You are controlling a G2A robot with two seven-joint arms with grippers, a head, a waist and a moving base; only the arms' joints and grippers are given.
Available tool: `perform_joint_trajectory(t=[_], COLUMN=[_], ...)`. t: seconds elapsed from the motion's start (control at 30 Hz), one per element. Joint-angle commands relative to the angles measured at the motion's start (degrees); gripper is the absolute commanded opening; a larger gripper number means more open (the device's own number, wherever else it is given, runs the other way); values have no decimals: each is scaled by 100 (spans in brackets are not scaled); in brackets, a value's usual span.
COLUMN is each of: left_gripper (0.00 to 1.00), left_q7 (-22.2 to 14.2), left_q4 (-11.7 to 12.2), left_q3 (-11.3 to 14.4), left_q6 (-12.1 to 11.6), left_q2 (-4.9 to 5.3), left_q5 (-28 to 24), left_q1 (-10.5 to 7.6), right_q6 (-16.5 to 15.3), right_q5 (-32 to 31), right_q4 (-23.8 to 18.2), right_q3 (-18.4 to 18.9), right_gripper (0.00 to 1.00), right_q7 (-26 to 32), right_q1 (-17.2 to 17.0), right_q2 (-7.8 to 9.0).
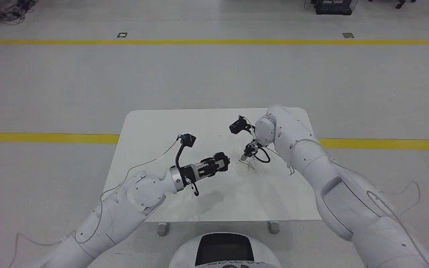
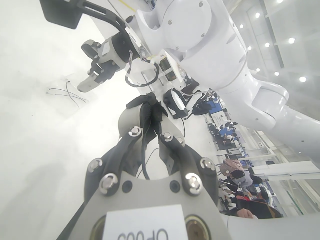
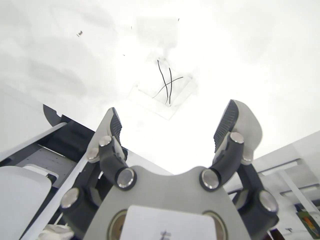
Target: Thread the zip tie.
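Right gripper (image 3: 175, 121) wide open, empty, above loose ties (image 3: 166, 83) on the table (image 1: 154, 134).
Our left gripper (image 2: 150, 108) is closed on one zip tie (image 2: 143, 151); we should descend centred on a single strand.

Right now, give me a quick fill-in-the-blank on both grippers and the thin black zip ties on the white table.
1. The right gripper has its jaws ____.
2. The loose thin black zip ties lie ____ over one another on the white table.
3. The left gripper is ____ on one thin black zip tie.
Missing: open; crossed; shut.
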Motion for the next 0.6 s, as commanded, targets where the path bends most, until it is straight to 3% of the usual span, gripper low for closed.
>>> perform_joint_trajectory(t=[0.0,0.23,0.33,0.57], left_gripper=[0,0,0,0], left_q7=[0,0,0,0], left_q4=[0,0,0,0], left_q3=[0,0,0,0], left_q6=[0,0,0,0], left_q2=[0,0,0,0], left_q5=[0,0,0,0], left_q1=[0,0,0,0], right_q6=[0,0,0,0], right_q5=[2,0,-88,417], right_q4=[-12,-29,-262,-925], right_q3=[-12,-14,-138,-725], right_gripper=[100,100,100,100], right_q7=[3,-39,-168,-104], right_q1=[-1,-20,-153,-229], right_q2=[8,8,60,435])
